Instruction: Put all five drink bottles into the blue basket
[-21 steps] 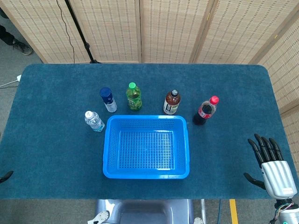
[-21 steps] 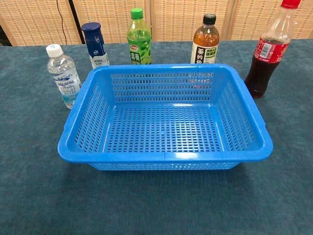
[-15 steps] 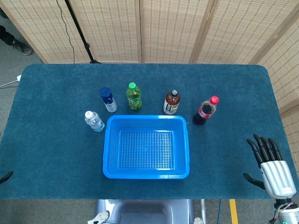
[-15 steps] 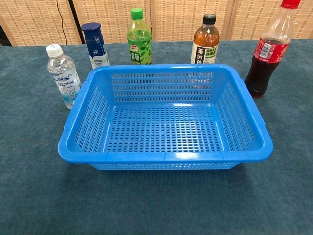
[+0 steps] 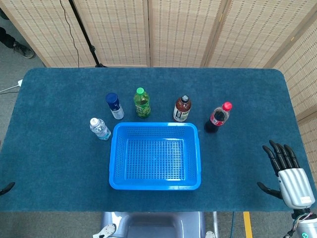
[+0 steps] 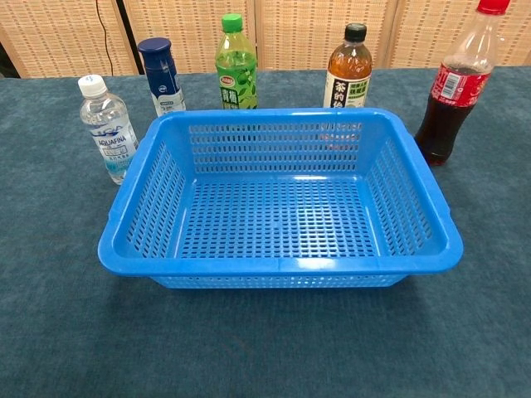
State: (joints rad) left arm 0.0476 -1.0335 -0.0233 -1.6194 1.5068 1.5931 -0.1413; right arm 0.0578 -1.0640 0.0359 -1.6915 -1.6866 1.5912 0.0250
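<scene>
Five bottles are stood upright on the bench [image 5: 59, 163] around the far side and left of the blue basket [image 5: 155, 184], none of them inside it. The water bottle [image 5: 99, 128] is set just beside the basket's left wall; the navy bottle [image 5: 114, 105], green bottle [image 5: 141, 102] and tea bottle [image 5: 182, 108] are lined up behind the basket's far rim; the cola bottle [image 5: 217, 117] is placed near the basket's far right corner.

The right hand [image 5: 290, 177] is seen at the bench's near right edge, palm down, with its fingers [image 5: 277, 154] spread wide and extended, nothing held between them. Of all the bottles, the cola bottle is the closest to these fingers, ahead of them and to their left, yet well apart. The basket is found further to the left of the fingers, and the water bottle is the farthest from them.

Of the left hand [image 5: 6, 188] only a dark tip is seen at the near left edge in the head view; whether its fingers are wide or narrow cannot be told. The water bottle is the nearest to it, well apart.

Neither hand is shown in the chest view, where the basket's mesh floor is seen bare.
</scene>
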